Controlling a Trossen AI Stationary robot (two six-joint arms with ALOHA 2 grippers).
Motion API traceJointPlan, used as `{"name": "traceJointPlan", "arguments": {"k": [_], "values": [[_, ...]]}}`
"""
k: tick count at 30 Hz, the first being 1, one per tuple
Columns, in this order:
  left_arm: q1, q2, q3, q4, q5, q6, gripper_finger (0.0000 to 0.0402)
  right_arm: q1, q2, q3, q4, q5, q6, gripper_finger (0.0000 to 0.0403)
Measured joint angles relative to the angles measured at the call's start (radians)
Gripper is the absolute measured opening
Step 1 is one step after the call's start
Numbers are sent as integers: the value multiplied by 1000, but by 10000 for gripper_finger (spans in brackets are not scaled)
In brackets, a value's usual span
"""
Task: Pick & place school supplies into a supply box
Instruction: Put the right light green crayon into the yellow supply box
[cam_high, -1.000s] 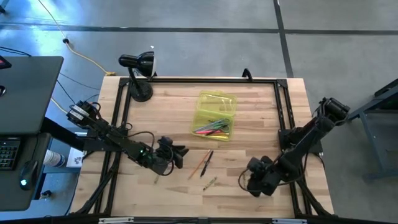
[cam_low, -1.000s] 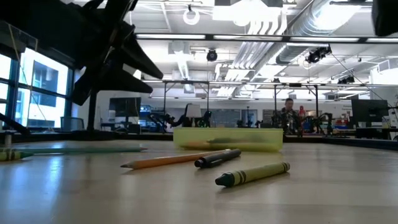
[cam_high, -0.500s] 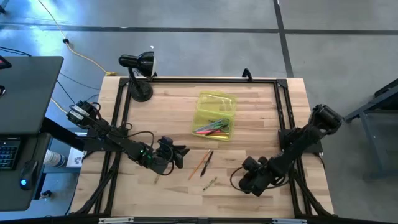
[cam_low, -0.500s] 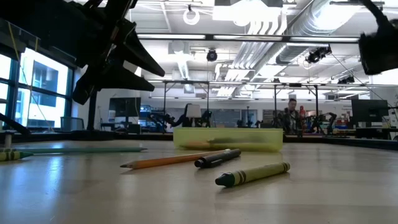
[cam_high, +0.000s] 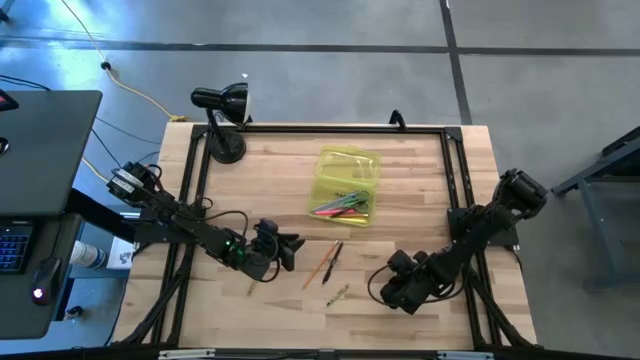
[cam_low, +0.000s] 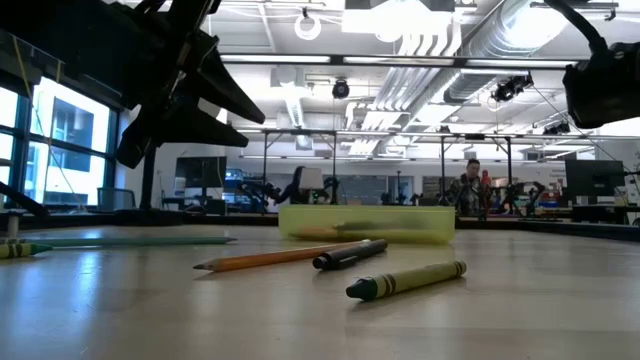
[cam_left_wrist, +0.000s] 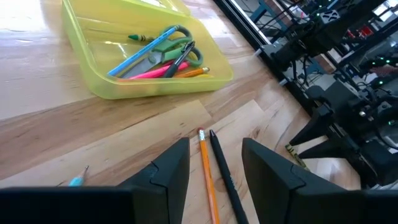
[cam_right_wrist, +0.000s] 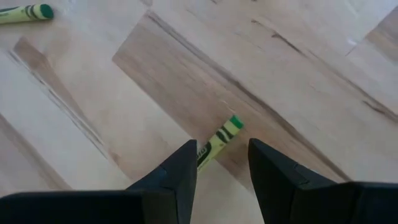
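The translucent yellow-green supply box (cam_high: 347, 185) lies open in the middle of the table, with scissors and coloured pens inside (cam_left_wrist: 163, 57). An orange pencil (cam_low: 270, 257) and a black pen (cam_low: 350, 253) lie side by side on the wood, nearer than the box. A green crayon (cam_low: 405, 280) lies nearer still. My left gripper (cam_left_wrist: 216, 146) is open and hovers just left of the pencil and pen (cam_high: 325, 262). My right gripper (cam_right_wrist: 222, 149) is open, above and to the right of the green crayon (cam_right_wrist: 219, 140), fingers pointing down at another one.
A black desk lamp (cam_high: 222, 120) stands at the far left corner. A third crayon (cam_low: 15, 248) and a pale blue pencil (cam_low: 130, 240) lie toward the table's left side. A black frame rail (cam_high: 455, 170) runs along the table's edges. Bare wood lies right of the box.
My right gripper has moved toward the table's left, closer to the green crayon, and has come lower into the low view. It has stayed open. The supplies on the table have not moved.
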Motion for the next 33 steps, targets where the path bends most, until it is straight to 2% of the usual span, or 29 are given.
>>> {"name": "traceJointPlan", "arguments": {"k": [11, 15, 19, 25, 30, 33], "values": [[0, 0, 0, 0, 21, 0, 179, 0, 42, 4, 5, 5, -4, 118], [0, 0, 0, 0, 27, 1, 179, 0, 91, 6, 4, -18, -27, 93], [0, 0, 0, 0, 28, 1, 179, 3, 88, 3, 10, -3, -38, 59], [0, 0, 0, -8, 32, 1, 179, 9, 59, 0, 20, 63, -145, 8], [0, 0, 0, -17, 33, 1, 179, 6, 49, -3, 44, 134, -229, 13], [0, 0, 0, -16, 33, 1, 179, 2, 36, -2, 55, 237, -275, 7]]}}
